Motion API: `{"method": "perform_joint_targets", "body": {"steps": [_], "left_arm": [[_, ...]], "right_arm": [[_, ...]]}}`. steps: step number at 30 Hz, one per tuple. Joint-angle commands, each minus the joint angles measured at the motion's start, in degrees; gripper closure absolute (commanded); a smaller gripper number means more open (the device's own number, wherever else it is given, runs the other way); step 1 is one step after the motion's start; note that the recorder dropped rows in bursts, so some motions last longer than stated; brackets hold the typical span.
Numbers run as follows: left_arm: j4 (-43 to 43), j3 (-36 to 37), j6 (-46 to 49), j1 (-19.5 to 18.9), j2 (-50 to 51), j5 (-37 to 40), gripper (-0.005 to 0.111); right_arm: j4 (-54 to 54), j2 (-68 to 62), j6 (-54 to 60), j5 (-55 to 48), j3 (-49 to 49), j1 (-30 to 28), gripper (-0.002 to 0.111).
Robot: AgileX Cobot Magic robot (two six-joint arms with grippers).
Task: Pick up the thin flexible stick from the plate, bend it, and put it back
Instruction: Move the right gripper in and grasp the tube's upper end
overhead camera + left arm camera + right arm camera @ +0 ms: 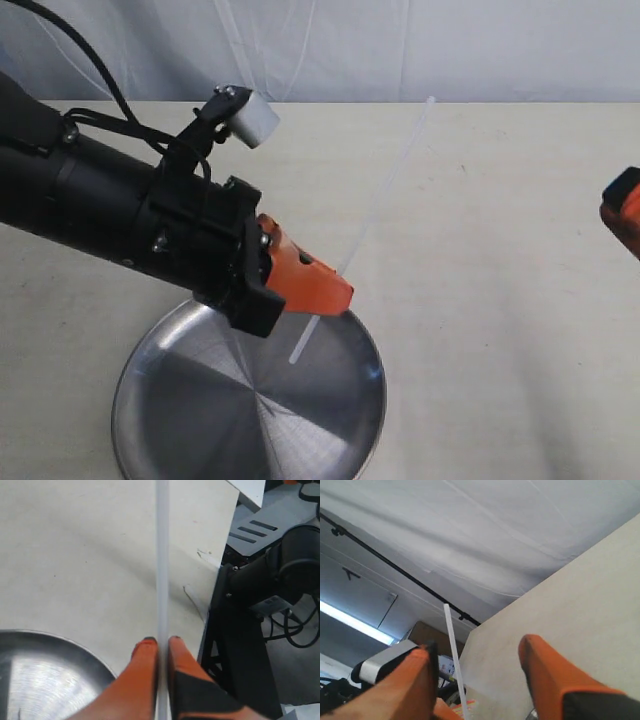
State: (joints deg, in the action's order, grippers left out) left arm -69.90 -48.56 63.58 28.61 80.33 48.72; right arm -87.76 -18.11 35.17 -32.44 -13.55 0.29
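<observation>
While the left pincer [338, 288] is shut on the thin flexible stick [390, 185], treat the stick's free upper length as the target for your second arm. The two orange fingers [145, 670] press the stick from either side with no visible gap (the left wrist view confirms this). The grasp sits near the stick's lower end. A short tail hangs below the fingers, above the plate [190, 420] and seemingly clear of its surface. The long part rises away from the plate, up and toward the right arm's side, over the bare desk [500, 320].

Note the axis. The stick runs on a steep diagonal, nearly straight, and its top end is the part closest to the right pincer [622, 212]. That pincer is partly open and carries nothing. It sits at the edge of the exterior view, well apart from the stick. In the right wrist view the stick stands between the open fingers, far ahead of them, so you are roughly aligned.

Judgement: the bend is not yet made. You would likely bring the right pincer across to the upper part and close it crosswise to the axis.
</observation>
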Motion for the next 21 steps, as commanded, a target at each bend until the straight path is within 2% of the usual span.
{"method": "perform_joint_targets", "body": {"steps": [1,7,11,21], "left_arm": [[-1.5,-0.2,1.4,0.3,-0.6,3.4,0.107],[-4.6,-0.2,3.2,0.3,-0.6,4.6,0.107],[-4.6,-0.2,3.2,0.3,-0.6,4.5,0.107],[-5.3,-0.2,3.4,0.3,-0.6,3.5,0.107]], "right_arm": [[-2.5,-7.3,4.3,-3.4,-4.0,-0.2,0.048],[-11.9,-21.3,14.0,-13.8,-8.6,-0.2,0.048],[-12.2,-27.3,20.3,-18.7,-9.2,-0.2,0.048],[-12.2,-31.4,24.6,-22.2,-12.6,-0.2,0.048]]}}
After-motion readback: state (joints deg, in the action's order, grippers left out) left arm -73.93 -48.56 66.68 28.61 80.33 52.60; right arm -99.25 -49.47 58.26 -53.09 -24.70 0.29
